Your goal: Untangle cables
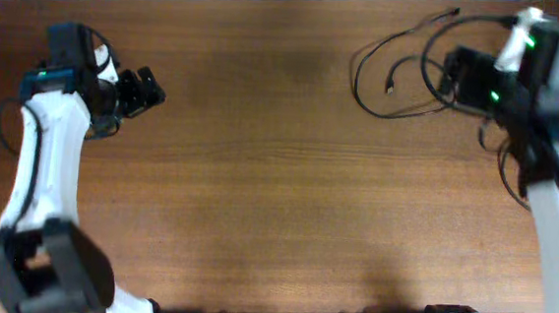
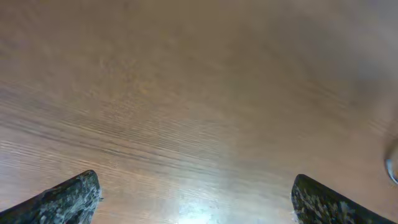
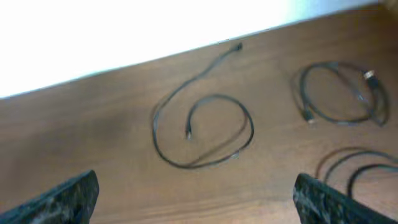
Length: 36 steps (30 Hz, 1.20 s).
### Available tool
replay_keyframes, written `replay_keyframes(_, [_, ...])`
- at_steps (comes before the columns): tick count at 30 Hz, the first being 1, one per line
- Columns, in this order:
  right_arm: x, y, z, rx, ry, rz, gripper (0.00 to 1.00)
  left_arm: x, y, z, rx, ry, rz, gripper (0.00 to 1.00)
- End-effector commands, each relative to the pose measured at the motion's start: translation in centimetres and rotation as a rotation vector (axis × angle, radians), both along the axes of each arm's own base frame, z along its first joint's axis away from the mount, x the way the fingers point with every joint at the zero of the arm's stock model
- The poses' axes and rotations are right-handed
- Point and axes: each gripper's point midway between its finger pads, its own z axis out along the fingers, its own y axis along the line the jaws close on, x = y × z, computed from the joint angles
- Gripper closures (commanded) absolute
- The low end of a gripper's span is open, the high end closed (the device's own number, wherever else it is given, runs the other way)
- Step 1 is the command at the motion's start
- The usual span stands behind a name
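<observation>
just ahead of the spread right hand point(image 3: 196, 182) lie looped cables point(image 3: 250, 127); left hand point(image 2: 196, 185) also spread.

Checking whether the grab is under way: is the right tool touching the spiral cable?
Apart. The right wrist view shows bare table between the open right tool and the spiral cable lying ahead.

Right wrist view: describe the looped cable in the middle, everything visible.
The looped cable is a thin black cord lying flat on the brown wooden table. One small plug end sits near the far edge; the cord sweeps round in an open spiral, its other end inside. Nothing crosses or grips it.
</observation>
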Motion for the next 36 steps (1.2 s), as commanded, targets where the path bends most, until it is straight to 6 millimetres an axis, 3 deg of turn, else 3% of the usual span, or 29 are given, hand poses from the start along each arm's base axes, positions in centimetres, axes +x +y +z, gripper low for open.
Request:
replay_keyframes(1, [-5.8,0.3,0.6,-0.008,-0.041,0.007,0.01,-2.6,-2.1,9.9,0.086,-0.281,-0.11,0.01])
replay_keyframes(2, [-9.2,0.3,0.8,-0.011,-0.105,0.005,0.01,-5.2,-2.6,12.3,0.106,-0.366,-0.113,0.01])
replay_keyframes(3, [-10.7,0.3,0.9,-0.015,-0.14,0.001,0.01,-6.6,-2.8,12.8,0.112,-0.399,-0.112,0.01])
replay_keyframes(9, [-20.3,0.5,1.0,-0.028,-0.414,-0.003,0.01,-18.0,-4.0,13.9,0.186,-0.751,-0.091,0.01])
replay_keyframes(13, [-25.6,0.7,1.1,-0.073,-0.553,0.016,0.02,-23.4,-4.5,15.1,0.224,-0.921,-0.076,0.01])
replay_keyframes(14, [-27.2,0.7,0.4,-0.073,-0.57,0.015,0.01,-24.8,-4.7,15.3,0.232,-0.956,-0.076,0.01])
replay_keyframes(16, [-28.3,0.9,-1.1,-0.067,-0.509,0.025,0.01,-26.7,-4.9,15.0,0.245,-0.985,-0.079,0.01])
replay_keyframes(19, [-28.2,1.4,-1.6,-0.057,-0.499,0.049,0.02,-27.7,-4.5,13.7,0.257,-0.949,-0.055,0.01])
replay_keyframes(21, [-26.9,1.3,-1.4,-0.058,-0.524,0.048,0.02,-27.5,-3.4,13.0,0.296,-0.916,-0.002,0.01])
replay_keyframes(23, [-25.3,1.3,-2.9,-0.053,-0.492,0.05,0.02,-26.9,-1.9,12.3,0.345,-0.892,0.061,0.01])
replay_keyframes(25, [-22.7,1.7,-5.5,-0.038,-0.448,0.077,0.02,-25.5,-1.8,11.3,0.345,-0.893,0.06,0.01])
replay_keyframes(28, [-18.6,3.9,-7.1,0.009,-0.513,0.202,0.01,-22.9,-1.4,9.5,0.347,-0.91,0.062,0.01])
replay_keyframes(30, [-16.5,4.1,-8.2,0.007,-0.562,0.214,0.02,-21.3,-1.2,8.2,0.349,-0.93,0.064,0.01])
replay_keyframes(36, [-12.9,4.1,-12.3,0.001,-0.622,0.222,0.01,-18.3,-0.8,4.3,0.351,-0.951,0.066,0.01])
